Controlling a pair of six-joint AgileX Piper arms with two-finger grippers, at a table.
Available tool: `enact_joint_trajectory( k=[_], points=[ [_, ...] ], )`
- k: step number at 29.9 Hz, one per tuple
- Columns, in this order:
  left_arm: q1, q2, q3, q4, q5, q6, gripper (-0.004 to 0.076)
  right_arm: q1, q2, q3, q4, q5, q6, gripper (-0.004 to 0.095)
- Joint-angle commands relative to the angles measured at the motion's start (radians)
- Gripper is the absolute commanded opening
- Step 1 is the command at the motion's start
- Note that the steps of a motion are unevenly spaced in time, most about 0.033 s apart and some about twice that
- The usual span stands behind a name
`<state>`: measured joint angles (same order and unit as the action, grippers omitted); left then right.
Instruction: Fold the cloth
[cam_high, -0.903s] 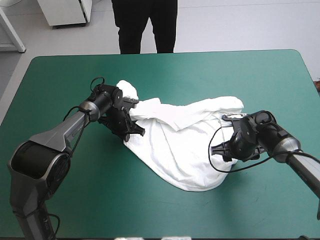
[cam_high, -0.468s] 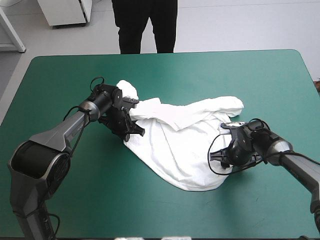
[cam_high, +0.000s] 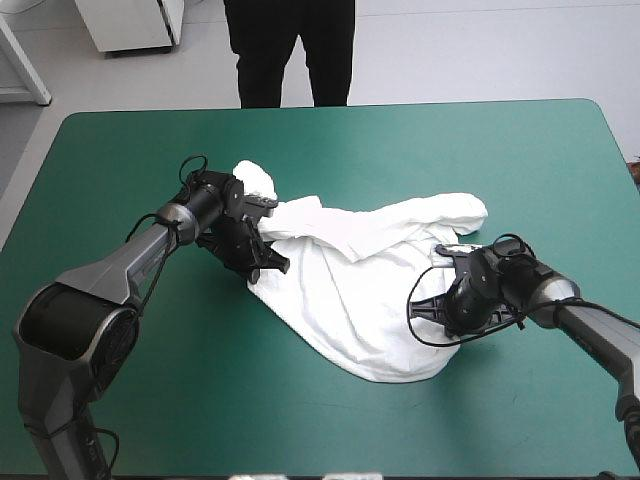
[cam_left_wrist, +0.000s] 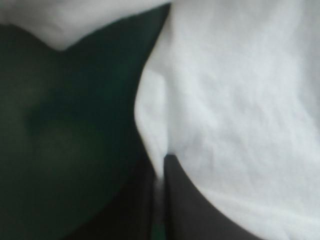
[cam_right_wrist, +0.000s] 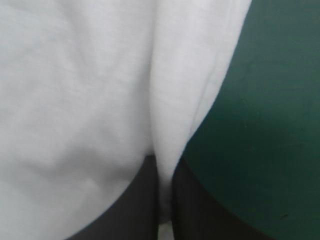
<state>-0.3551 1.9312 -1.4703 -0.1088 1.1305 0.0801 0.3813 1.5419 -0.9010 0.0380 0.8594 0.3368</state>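
Holding the T-shirt (cam_high: 350, 290) from both sides: left pincer (cam_high: 262, 265) and right pincer (cam_high: 428, 306) are each clenched on cloth. Grip is settled, so geometry is what matters.

I'm centring the dial on the bench (cam_high: 140, 400), with 12 at the far edge. The shirt sits around the centre, half spread and not flat. It has a bunched lump out at 10 o'clock, a rumpled arm of fabric reaching toward 2, and a rounded lobe sagging toward 5. As I read it, the long axis runs roughly 10 to 5.

- **Left pincer:** it has the shirt's 9 o'clock edge, just under the lump. Its wrist view shows a thin ridge of white pinched between the black fingers (cam_left_wrist: 190, 210), with teal-green cover alongside.
- **Right pincer:** it has the 3 o'clock edge, below the arm of fabric. Its wrist view shows the same thing, a fold squeezed between the fingers (cam_right_wrist: 140, 205), with bare cover beside it.

The grips sit on opposite sides, with slack, wrinkled cloth between them.

My read is that the next move pulls the grips apart along 9–3 with some lift, to flatten the shirt before any fold. The right arm looks slightly nearer the loose 5 o'clock lobe.

The risk is that both pinches look like mid-edge ridges rather than corners, so the shirt may open skewed. I cannot tell which edge is hem or collar.
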Motion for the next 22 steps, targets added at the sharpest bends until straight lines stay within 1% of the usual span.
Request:
enact_joint_trajectory(
  k=[1, 7, 11, 17, 22],
  points=[
    [-0.009, -0.086, -0.005, -0.053, 0.024, -0.001, -0.001, 0.0, 0.003, 0.023, -0.079, 0.044, -0.02, -0.0017],
    [-0.009, -0.253, -0.027, -0.053, 0.075, -0.001, -0.001, 0.0, -0.173, -0.112, -0.085, 0.149, -0.055, -0.0017],
    [-0.009, -0.371, -0.101, -0.053, 0.08, -0.01, -0.001, 0.0, -0.274, -0.278, -0.1, 0.229, -0.095, -0.0017],
    [-0.009, -0.487, -0.311, -0.065, 0.114, -0.01, -0.001, 0.0, -0.313, -0.561, -0.173, 0.334, -0.123, -0.0017],
    [-0.009, -0.509, -0.578, -0.095, 0.121, -0.01, -0.001, 0.0, -0.313, -0.83, -0.186, 0.328, -0.179, -0.0018]
  ],
)
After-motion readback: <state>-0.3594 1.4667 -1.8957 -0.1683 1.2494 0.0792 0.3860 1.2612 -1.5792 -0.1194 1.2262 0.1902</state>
